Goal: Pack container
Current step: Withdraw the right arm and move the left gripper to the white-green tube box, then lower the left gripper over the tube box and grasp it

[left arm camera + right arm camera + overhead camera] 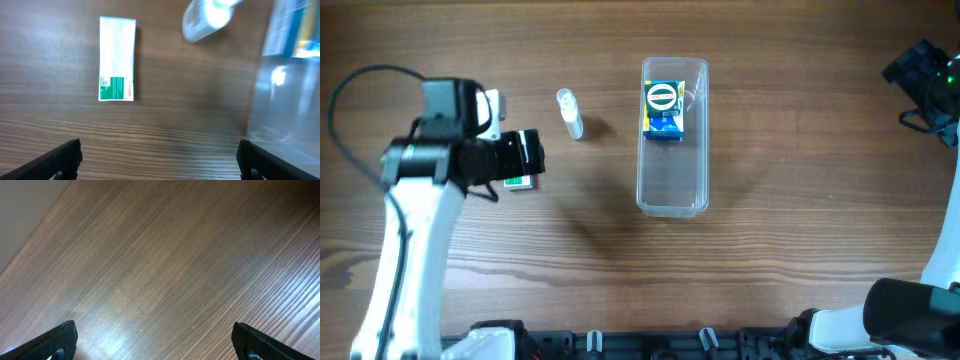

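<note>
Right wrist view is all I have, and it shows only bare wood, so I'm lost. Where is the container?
Observer: The container stands at the centre of the overhead view, its long side running away from the robot.
Operator: Anything in it yet?
Observer: Yes, a blue box lies at its far end; the near part looks empty.
Operator: What's left outside?
Observer: A tube and a packet lie to the container's left, the packet just by the open left hand.
</note>
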Robot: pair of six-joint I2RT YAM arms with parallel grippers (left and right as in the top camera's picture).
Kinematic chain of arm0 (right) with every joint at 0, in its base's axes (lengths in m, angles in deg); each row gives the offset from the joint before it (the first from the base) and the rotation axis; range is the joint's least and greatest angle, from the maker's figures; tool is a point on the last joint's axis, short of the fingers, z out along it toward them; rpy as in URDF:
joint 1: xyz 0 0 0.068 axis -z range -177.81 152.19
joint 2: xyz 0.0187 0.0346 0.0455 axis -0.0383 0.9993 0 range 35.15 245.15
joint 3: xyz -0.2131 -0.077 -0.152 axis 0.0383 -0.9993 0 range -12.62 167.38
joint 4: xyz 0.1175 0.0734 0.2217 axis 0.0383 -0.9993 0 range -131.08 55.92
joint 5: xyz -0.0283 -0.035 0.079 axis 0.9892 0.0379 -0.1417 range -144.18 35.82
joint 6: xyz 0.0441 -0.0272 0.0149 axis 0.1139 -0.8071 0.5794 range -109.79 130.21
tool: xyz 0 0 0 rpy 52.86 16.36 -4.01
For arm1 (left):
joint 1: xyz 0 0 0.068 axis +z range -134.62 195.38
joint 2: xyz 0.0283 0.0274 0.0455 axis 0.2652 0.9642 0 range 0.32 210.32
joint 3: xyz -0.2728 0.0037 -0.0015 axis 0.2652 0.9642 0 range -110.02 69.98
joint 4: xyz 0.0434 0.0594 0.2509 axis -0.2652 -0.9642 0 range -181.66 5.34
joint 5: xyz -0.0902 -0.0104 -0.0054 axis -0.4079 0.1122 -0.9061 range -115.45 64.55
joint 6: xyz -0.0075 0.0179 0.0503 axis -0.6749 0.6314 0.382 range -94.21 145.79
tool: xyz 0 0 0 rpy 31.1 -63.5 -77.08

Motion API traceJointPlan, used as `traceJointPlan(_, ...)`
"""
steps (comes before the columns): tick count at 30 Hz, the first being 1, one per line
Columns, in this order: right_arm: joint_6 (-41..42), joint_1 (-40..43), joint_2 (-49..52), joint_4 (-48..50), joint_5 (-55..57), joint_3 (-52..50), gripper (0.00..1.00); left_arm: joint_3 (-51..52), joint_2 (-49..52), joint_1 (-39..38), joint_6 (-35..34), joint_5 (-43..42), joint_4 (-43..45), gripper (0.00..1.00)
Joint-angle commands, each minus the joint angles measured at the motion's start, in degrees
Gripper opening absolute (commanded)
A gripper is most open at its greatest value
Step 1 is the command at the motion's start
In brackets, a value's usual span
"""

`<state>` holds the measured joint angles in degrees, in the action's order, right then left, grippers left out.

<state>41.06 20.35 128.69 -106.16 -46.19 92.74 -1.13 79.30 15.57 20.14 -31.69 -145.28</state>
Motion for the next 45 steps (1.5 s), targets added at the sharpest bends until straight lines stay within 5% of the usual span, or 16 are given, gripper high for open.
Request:
traceJointPlan(1, 0.79, -0.02, 0.26, 0.04, 0.57, -0.07, 1.0, -1.25, 6.25, 0.35, -0.98, 1.86, 2.6, 1.0)
traceJointPlan(6, 0.79, -0.02, 0.26, 0.04, 0.57, -0.07, 1.0, -1.22, 12.96, 0.46, -0.79, 8.33, 3.89, 1.0)
traceJointPlan(22, 0.81, -0.02, 0.26, 0.04, 0.57, -0.07, 1.0, -1.22, 26.45, 1.22, 2.97, 10.08, 11.23, 1.0)
traceJointPlan(45, 0.79, -0.02, 0.26, 0.04, 0.57, -0.07, 1.0, -1.22, 29.59, 1.22, 5.42, 10.21, 14.01, 1.0)
